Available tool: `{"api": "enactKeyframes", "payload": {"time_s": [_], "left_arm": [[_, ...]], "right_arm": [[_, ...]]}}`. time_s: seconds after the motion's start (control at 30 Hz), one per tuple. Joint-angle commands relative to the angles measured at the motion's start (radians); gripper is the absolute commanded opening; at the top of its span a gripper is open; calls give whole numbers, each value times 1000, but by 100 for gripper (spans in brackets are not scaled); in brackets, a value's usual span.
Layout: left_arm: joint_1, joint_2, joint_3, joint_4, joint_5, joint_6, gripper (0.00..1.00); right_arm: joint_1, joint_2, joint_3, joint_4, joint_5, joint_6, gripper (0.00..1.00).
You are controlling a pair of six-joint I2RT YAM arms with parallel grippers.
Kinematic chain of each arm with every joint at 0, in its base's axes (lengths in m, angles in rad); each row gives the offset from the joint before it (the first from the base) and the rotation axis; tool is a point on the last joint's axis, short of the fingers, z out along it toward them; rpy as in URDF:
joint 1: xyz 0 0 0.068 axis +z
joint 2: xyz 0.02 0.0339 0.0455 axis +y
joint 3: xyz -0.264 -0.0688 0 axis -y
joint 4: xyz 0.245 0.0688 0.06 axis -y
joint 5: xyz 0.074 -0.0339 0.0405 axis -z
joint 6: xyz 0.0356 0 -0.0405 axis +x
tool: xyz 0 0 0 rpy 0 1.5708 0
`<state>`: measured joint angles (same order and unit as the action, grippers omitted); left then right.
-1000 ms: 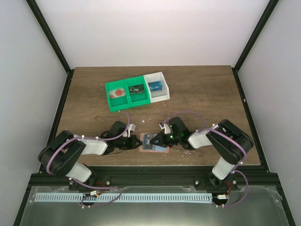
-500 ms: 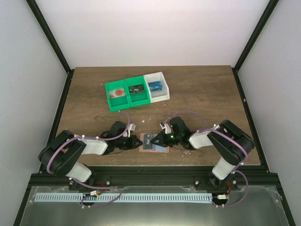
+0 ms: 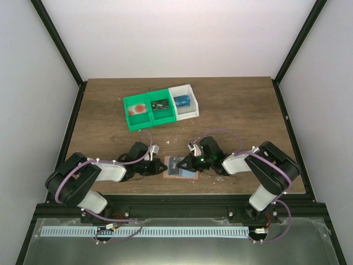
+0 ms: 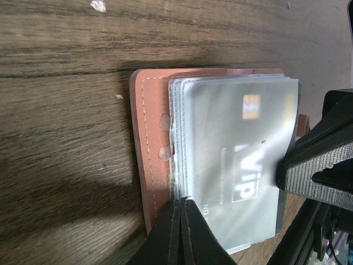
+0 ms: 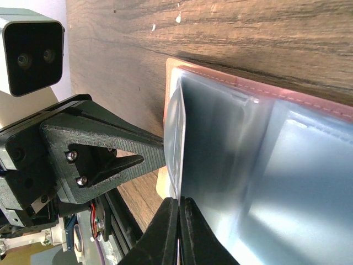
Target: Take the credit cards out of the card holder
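The salmon-pink card holder (image 3: 177,172) lies open near the table's front edge, between both grippers. Clear sleeves (image 4: 182,138) cover its inner face, with a dark credit card (image 4: 242,165) with pale "VIP" lettering on top. My left gripper (image 4: 181,205) is shut, its tips resting on the holder where sleeve meets pink border, at the left edge (image 3: 160,165). My right gripper (image 5: 179,203) is shut on the thin edge of that card (image 5: 177,138), which stands lifted off the holder (image 5: 309,96). In the top view the right gripper (image 3: 186,164) sits over the holder's middle.
A green two-compartment bin (image 3: 144,120) and an adjoining white bin (image 3: 187,114) stand at the back of the table. A blue item (image 3: 182,101) lies in the white one, a dark item (image 3: 160,105) and a reddish item (image 3: 138,109) in the green. Small pale crumbs (image 4: 98,5) dot the wood.
The right gripper's jaws have closed the last bit onto the card's edge. Both arms and the holder stay where they were.
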<state>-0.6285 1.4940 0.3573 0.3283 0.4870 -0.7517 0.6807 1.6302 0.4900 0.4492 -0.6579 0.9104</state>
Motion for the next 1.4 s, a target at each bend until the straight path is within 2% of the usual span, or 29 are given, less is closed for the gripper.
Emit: {"api": "enactKeyframes", "payload": {"time_s": [0.0, 0.33, 0.47, 0.6, 0.73, 1.07, 1.17, 1.37], "left_arm": [[-3, 38, -11, -60, -44, 13, 0], [-2, 43, -8, -63, -47, 13, 0], [-3, 43, -2, -69, -45, 15, 0], [-3, 41, 9, -83, -46, 22, 0], [-3, 41, 6, -80, -45, 16, 0], [-3, 38, 0, -78, -48, 15, 0], [-3, 35, 2, -91, -49, 21, 0], [-2, 24, 2, -102, -62, 24, 0]], "right_arm": [[-13, -24, -5, -13, 7, -12, 2], [-21, -43, -1, -47, 18, -24, 4], [-21, -44, -3, -30, 2, -22, 0], [-21, -47, 7, -38, 6, -26, 6], [-21, -44, 4, -22, 2, -23, 0], [-21, -64, 3, -37, 12, -20, 0], [-21, -71, -1, -53, 23, -29, 5], [-26, -77, -10, -61, 27, -39, 0]]}}
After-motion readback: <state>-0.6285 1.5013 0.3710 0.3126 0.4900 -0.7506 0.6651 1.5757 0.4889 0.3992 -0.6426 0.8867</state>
